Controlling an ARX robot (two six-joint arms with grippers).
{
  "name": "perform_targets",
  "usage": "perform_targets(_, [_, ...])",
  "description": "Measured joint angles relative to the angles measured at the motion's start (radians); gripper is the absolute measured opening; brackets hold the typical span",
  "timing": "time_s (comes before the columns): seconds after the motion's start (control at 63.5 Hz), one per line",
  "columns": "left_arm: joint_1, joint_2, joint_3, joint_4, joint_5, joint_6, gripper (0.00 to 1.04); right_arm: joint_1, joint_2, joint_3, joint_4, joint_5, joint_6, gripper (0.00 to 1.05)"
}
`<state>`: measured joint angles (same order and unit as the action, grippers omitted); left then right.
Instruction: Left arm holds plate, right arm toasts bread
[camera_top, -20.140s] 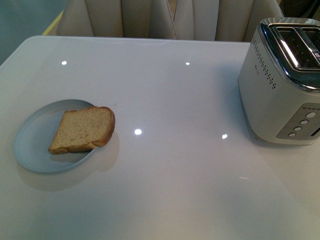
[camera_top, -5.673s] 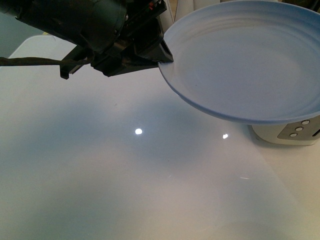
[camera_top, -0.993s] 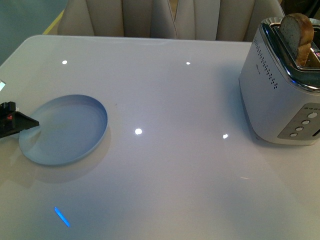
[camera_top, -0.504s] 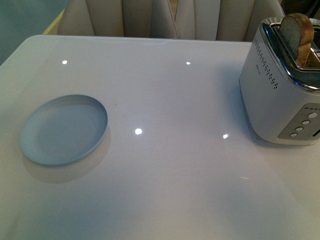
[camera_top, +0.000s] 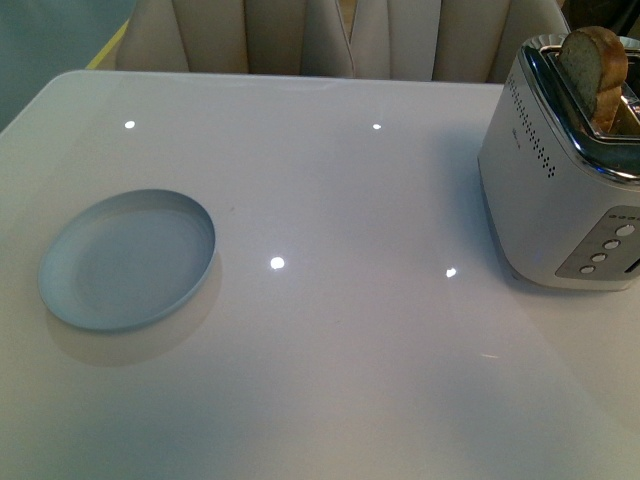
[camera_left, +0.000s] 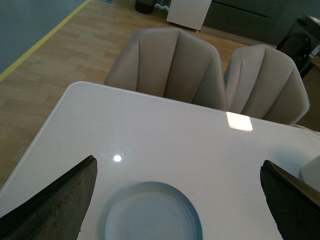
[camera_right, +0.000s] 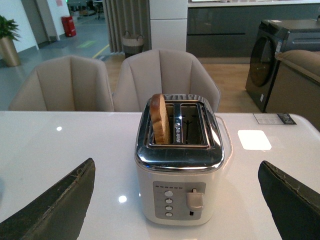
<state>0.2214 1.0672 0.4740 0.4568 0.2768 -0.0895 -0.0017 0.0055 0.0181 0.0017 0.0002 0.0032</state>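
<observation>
The pale blue plate (camera_top: 128, 260) lies empty on the white table (camera_top: 340, 330) at the left; the left wrist view has the plate (camera_left: 152, 212) below and between the wide-apart fingers (camera_left: 60, 205) of my open left gripper (camera_left: 177, 200). The bread (camera_top: 595, 70) stands upright in a slot of the white and chrome toaster (camera_top: 560, 190) at the right, its top sticking out. In the right wrist view the bread (camera_right: 160, 119) sits in one slot of the toaster (camera_right: 180, 175), which stands a little way off from my open right gripper (camera_right: 177, 200). Neither arm shows in the front view.
Beige chairs (camera_top: 330, 35) stand behind the table's far edge, also chairs (camera_left: 170, 67) and chairs (camera_right: 165, 77). The toaster's lever (camera_right: 195, 199) and round buttons (camera_right: 168, 203) face the right wrist camera. A washing machine (camera_right: 272, 55) stands far back.
Earlier my left gripper's tip was at the plate's left rim in the front view. It has since drawn out of that view, leaving the plate flat on the table.
</observation>
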Motion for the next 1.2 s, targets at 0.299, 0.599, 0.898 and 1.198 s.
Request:
perform_targets(0.299, [-0.084, -0.323, -0.268, 0.080, -0.146, 0.074, 0.28, 0.000, 0.000, 0.000, 0.000, 0.000, 0.000, 0.96])
perform_targets(0.599, [-0.216, -0.493, -0.376, 0.016, -0.268, 0.079, 0.03, 0.000, 0.000, 0.000, 0.000, 0.000, 0.000, 0.96])
perform_targets(0.898, [-0.220, -0.631, -0.425, -0.072, -0.277, 0.079, 0.03, 0.000, 0.000, 0.000, 0.000, 0.000, 0.000, 0.96])
perform_targets(1.198, [-0.220, -0.747, -0.461, -0.135, -0.277, 0.079, 0.03, 0.000, 0.000, 0.000, 0.000, 0.000, 0.000, 0.96])
